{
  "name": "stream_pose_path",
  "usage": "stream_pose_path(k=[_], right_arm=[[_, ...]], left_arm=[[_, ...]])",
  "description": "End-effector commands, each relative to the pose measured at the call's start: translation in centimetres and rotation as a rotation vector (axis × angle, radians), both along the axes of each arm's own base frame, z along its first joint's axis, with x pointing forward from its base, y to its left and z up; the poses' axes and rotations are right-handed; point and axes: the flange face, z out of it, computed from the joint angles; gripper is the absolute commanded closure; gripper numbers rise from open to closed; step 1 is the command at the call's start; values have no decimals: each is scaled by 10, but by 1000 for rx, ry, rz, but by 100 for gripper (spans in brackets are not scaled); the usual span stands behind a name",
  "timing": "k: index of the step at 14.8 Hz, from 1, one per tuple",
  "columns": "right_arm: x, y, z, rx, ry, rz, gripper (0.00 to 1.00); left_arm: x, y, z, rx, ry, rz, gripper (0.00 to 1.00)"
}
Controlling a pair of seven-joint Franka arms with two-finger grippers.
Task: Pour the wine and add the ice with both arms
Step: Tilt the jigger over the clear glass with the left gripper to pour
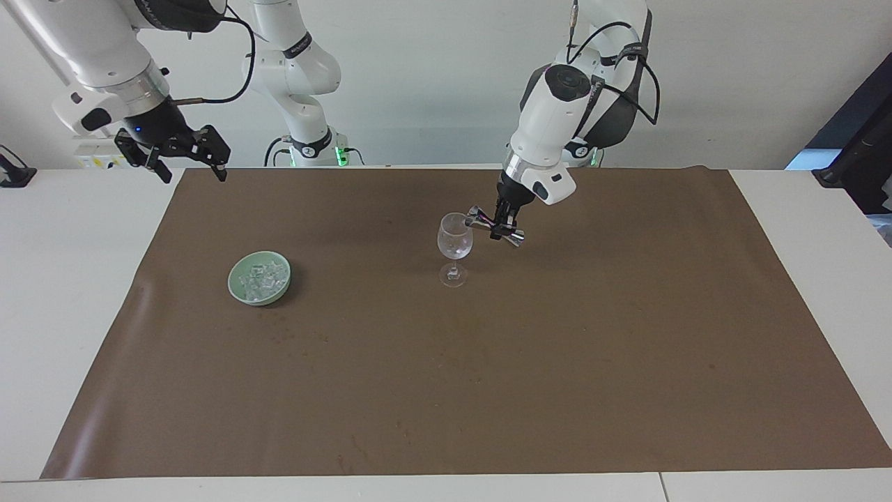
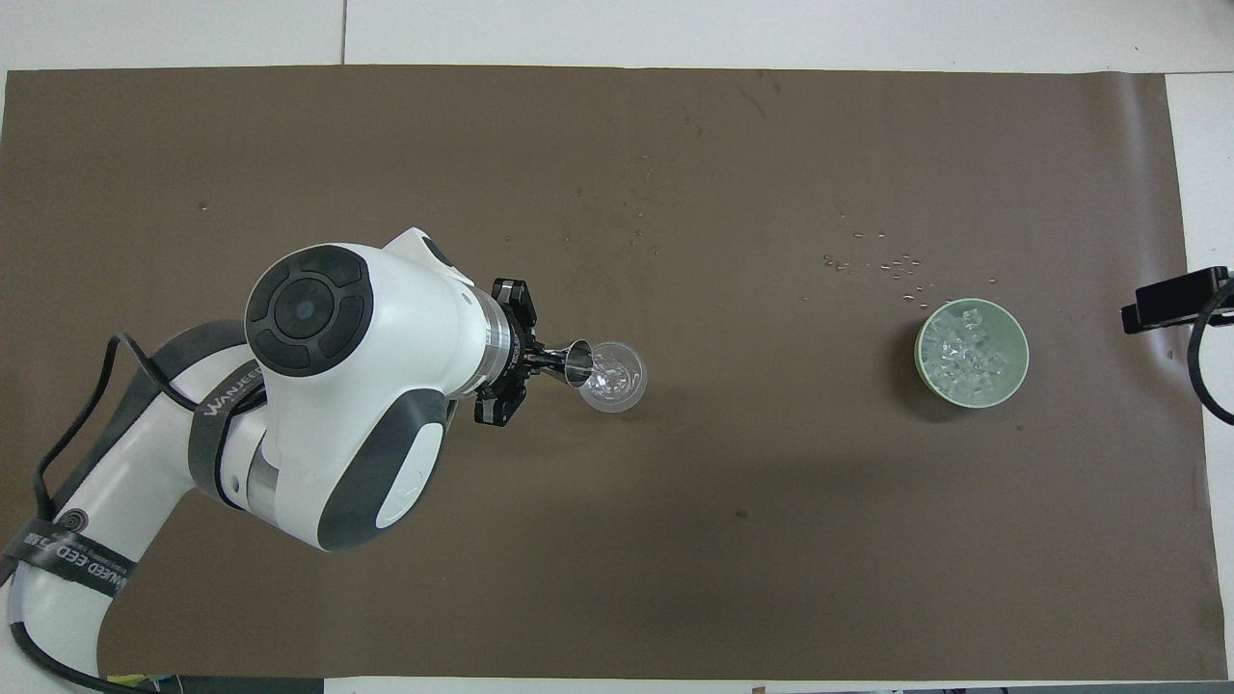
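Observation:
A clear stemmed glass [image 1: 454, 245] [image 2: 614, 376] stands upright mid-mat. My left gripper [image 1: 503, 226] [image 2: 525, 360] is shut on a small metal jigger [image 1: 492, 228] [image 2: 576, 362], which lies tipped on its side with one mouth at the glass rim. The ice [image 1: 263, 279] [image 2: 968, 353] is a heap of clear cubes in a pale green bowl [image 1: 237, 287] [image 2: 924, 371] toward the right arm's end. My right gripper [image 1: 187, 155] [image 2: 1172, 300] is open and empty, held up over the mat's corner near the robots, waiting.
A brown mat [image 1: 488, 390] [image 2: 675, 145] covers most of the white table [image 1: 56, 279]. Small droplets or specks [image 2: 882, 265] lie on the mat just farther from the robots than the bowl.

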Motion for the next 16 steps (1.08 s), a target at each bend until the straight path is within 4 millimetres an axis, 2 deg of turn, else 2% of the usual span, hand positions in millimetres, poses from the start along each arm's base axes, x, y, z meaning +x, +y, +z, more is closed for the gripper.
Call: stream_pose_path(k=[1, 5, 11, 16], right_arm=[[-6, -2, 0, 15, -2, 8, 0], [-6, -2, 0, 15, -2, 7, 0], [-6, -2, 0, 15, -2, 8, 0], [-6, -2, 0, 15, -2, 8, 0]], left_arm=[[-2, -13, 4, 36, -32, -12, 100], [-12, -25, 4, 104, -81, -61, 100], [-18, -33, 6, 190, -156, -59, 100], [-32, -48, 8, 263, -235, -51, 100]])
